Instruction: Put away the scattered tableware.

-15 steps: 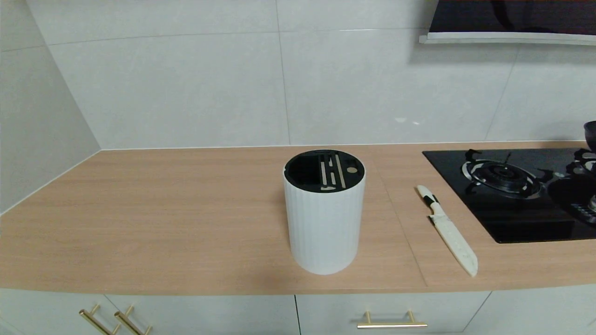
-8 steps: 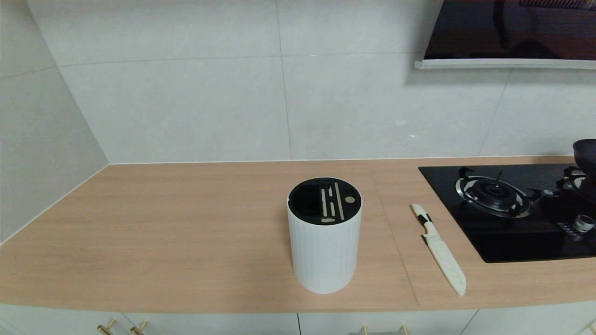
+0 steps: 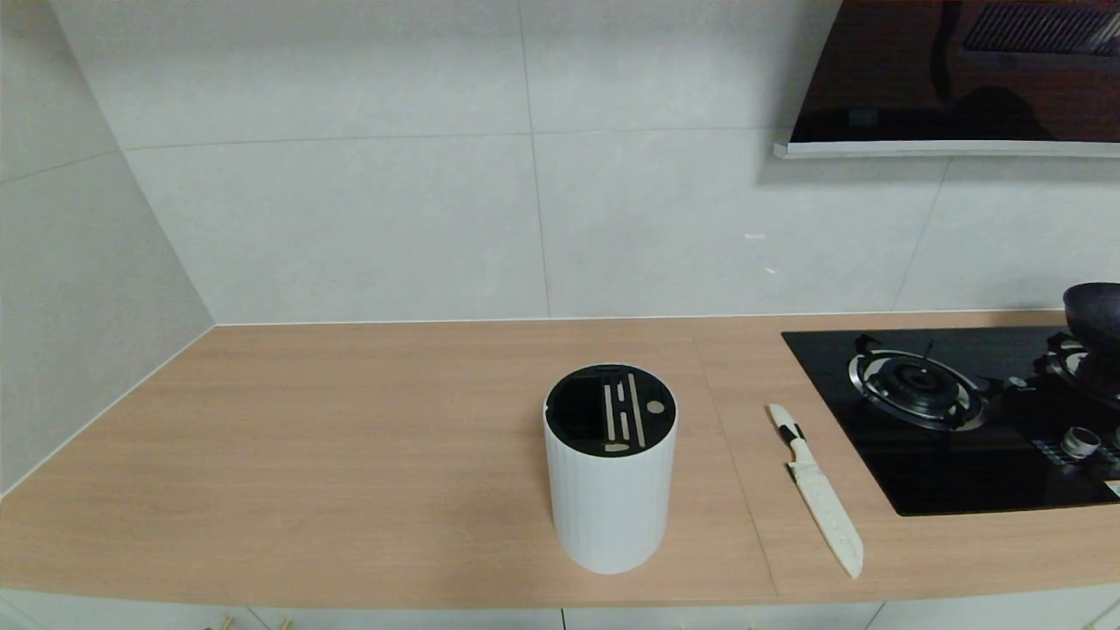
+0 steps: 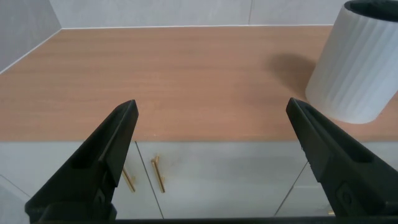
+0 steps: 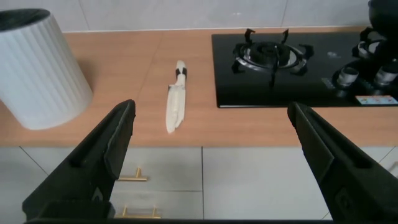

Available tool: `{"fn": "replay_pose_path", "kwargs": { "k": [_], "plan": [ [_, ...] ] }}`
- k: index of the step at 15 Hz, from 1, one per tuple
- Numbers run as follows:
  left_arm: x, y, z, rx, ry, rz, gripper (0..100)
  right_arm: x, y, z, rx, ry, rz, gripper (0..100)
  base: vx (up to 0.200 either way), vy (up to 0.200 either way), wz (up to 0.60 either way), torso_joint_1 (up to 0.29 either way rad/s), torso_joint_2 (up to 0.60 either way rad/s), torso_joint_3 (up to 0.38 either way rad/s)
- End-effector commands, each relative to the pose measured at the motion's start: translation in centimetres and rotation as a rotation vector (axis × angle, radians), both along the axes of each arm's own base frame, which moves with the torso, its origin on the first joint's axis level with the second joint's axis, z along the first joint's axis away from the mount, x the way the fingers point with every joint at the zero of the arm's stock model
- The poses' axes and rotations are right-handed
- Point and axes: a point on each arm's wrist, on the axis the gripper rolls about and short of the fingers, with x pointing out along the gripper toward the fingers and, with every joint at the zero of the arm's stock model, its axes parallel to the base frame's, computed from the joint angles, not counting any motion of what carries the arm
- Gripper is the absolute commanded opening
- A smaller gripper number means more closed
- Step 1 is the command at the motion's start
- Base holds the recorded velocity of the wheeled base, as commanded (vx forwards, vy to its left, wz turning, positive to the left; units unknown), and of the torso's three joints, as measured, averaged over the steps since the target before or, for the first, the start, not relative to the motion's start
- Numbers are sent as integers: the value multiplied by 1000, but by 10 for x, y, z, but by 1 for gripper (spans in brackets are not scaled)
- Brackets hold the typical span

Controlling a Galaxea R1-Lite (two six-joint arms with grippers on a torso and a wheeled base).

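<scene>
One white slotted holder [image 3: 610, 490] upright on counter [image 3: 350, 455]; knife [image 3: 815, 499] flat nearby.

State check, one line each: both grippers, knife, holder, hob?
knife holder: upright on the counter, nothing in its slots.
knife: flat on the counter between knife holder and hob, not yet stowed.
left gripper: open, empty.
right gripper: open, empty.
hob: no flame seen on its left burner.
</scene>
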Motion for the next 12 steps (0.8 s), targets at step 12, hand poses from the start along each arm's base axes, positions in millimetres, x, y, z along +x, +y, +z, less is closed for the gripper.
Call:
{"fn": "replay_pose_path", "kwargs": {
  "k": [12],
  "plan": [
    [0, 0, 0, 0, 0, 0, 100, -4, 1, 52, -55, -74, 81, 100, 0, 0, 0, 0, 0, 0]
  ]
}}
